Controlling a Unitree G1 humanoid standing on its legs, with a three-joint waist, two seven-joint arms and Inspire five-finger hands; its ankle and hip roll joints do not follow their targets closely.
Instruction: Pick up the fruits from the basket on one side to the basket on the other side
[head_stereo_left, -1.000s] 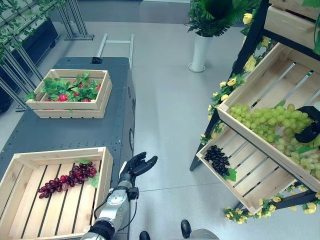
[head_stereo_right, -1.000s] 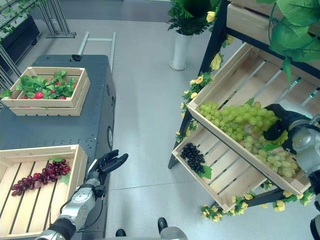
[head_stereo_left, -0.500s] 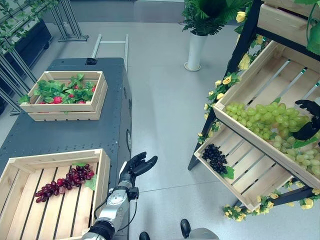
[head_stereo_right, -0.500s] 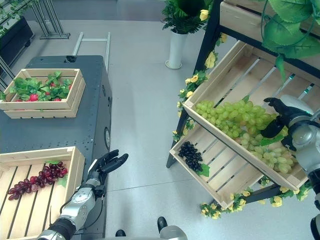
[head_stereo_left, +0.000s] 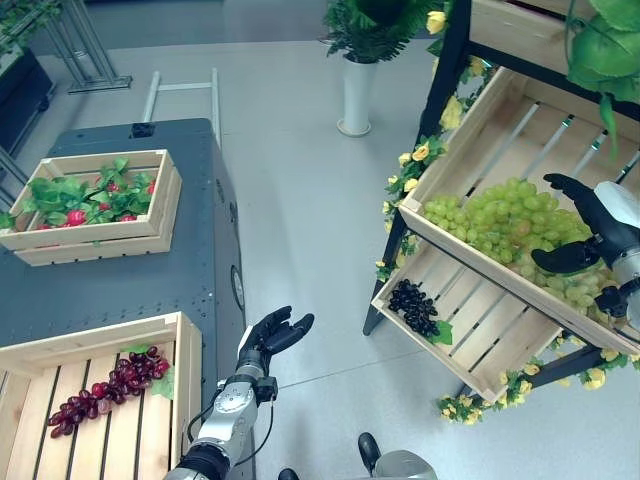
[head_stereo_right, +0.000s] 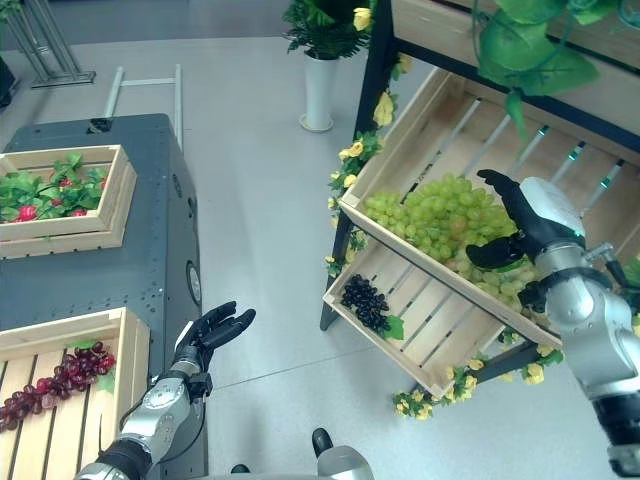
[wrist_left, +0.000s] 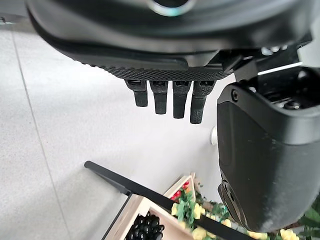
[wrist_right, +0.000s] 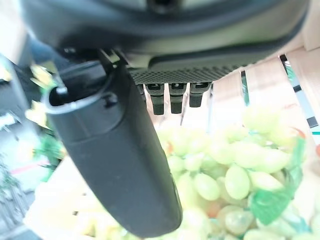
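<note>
Green grapes (head_stereo_left: 500, 218) heaped in the upper crate (head_stereo_left: 505, 110) of a slanted rack on the right, wooden slats bare behind them. Right hand (head_stereo_left: 590, 225) poised just above the heap's right part, fingers spread wide and thumb apart, holding nothing; in its wrist view, straight fingers (wrist_right: 171, 97) over the pale green fruit (wrist_right: 220, 175). Below, in the lower crate (head_stereo_left: 490, 345), black grapes (head_stereo_left: 412, 307) with a green leaf, at the left end. Yellow flowers (head_stereo_left: 415, 170) and leaves along the rack's dark frame.

Across the grey floor (head_stereo_left: 300, 200), on the left, a dark surface (head_stereo_left: 120, 280) with two crates. Near crate (head_stereo_left: 185, 355) with red grapes (head_stereo_left: 105, 385) lying across its slats. Far crate (head_stereo_left: 165, 195) with green leaves and small red fruit (head_stereo_left: 75, 217). Left hand (head_stereo_left: 270, 335) low beside the near crate's right edge, over the floor, fingers relaxed and open, empty; straight fingers (wrist_left: 167, 100) also in its wrist view.

White vase (head_stereo_left: 355, 95) with a green plant at the far side, by the rack.
</note>
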